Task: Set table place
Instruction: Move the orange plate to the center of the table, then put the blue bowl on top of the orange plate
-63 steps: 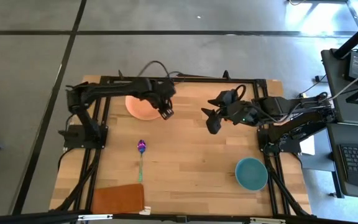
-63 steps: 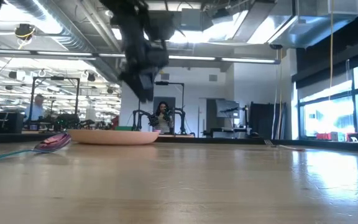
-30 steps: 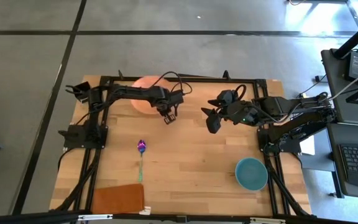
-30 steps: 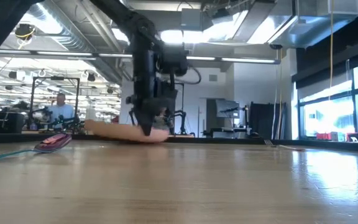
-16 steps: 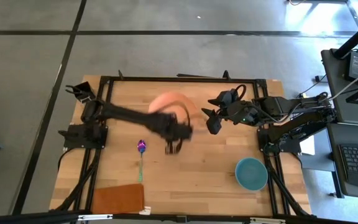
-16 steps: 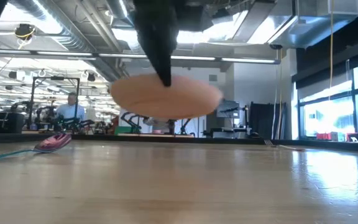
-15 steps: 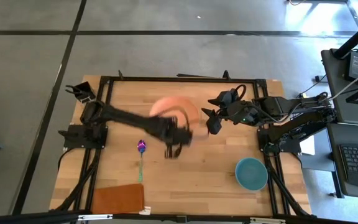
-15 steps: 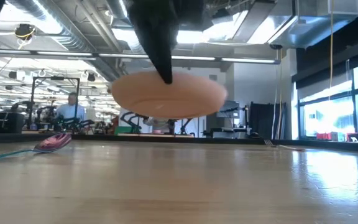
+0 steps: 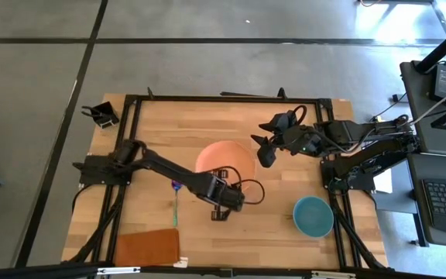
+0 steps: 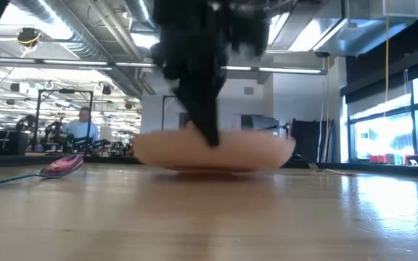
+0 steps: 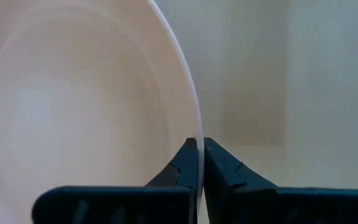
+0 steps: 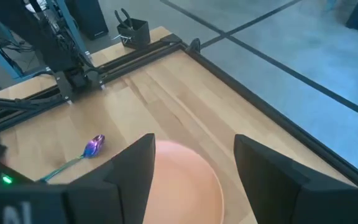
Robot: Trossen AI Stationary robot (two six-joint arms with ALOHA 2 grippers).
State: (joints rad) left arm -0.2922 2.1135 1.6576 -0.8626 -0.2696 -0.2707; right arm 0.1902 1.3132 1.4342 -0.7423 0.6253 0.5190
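Observation:
A round salmon-orange plate (image 9: 224, 159) is at the middle of the wooden table (image 9: 285, 240), level and low over the wood (image 10: 212, 152); I cannot tell whether it rests on it. My left gripper (image 9: 224, 186) is shut on the plate's near rim. My right gripper (image 9: 263, 151) hangs open above the table, just right of the plate, holding nothing. A teal bowl (image 9: 313, 215) stands at the near right. The purple-headed spoon (image 10: 60, 165) lies left of the plate, partly hidden under the left arm in the high view. My left gripper pinches the plate's near rim (image 11: 197, 134) between its two fingers (image 11: 219, 171), one on each face of the rim. The fingers slant down from above and from the table's near side. The plate stays level, its hollow side up.
A brown-orange mat (image 9: 147, 246) lies at the near left edge. A small black holder (image 9: 103, 115) sits outside the far left corner. Bare wood lies between plate, bowl and near edge. People and equipment show in the room beyond the table.
My left gripper has carried the plate from the table's far left mostly to the right and some way toward the near edge. It lifted the plate clear of the wood on the way, then brought it down level at the table's middle.

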